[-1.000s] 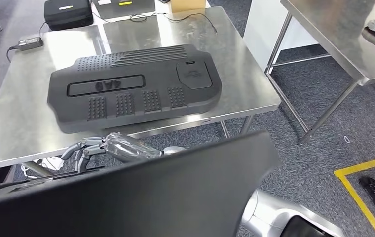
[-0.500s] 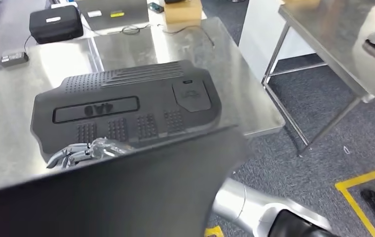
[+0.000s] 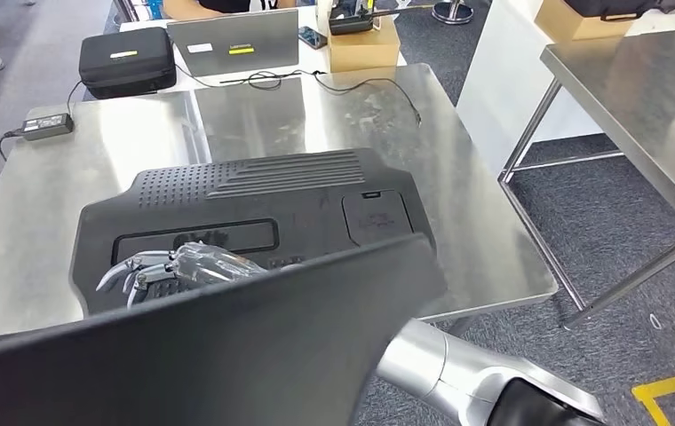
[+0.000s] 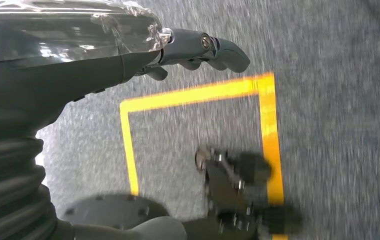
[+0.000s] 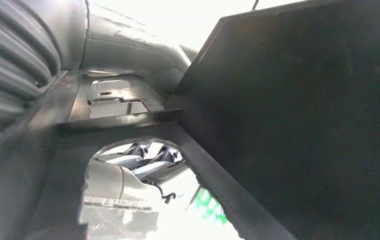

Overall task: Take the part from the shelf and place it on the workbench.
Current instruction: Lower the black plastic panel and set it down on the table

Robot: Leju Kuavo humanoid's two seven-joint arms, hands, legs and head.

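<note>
You have a large black panel [image 3: 227, 355] carried low in front of the robot, its far edge hanging over the near side of the steel table [image 3: 485, 231]. The right robot hand [image 3: 152, 271] sits at the panel's far edge with its fingers curled over it, so it seems to be holding the panel. The left robot hand is open and empty: its wrist view shows it over the floor.

Watch the black cover [image 3: 245, 209] already lying on the table, directly beyond the carried panel. If you set down straight ahead, the panel will likely land on that cover, rock, or shove it toward the laptop [image 3: 232, 40] and charger [image 3: 47, 122]. The panel also hides the table's near edge from you, so a short placement could let it tip off.
</note>
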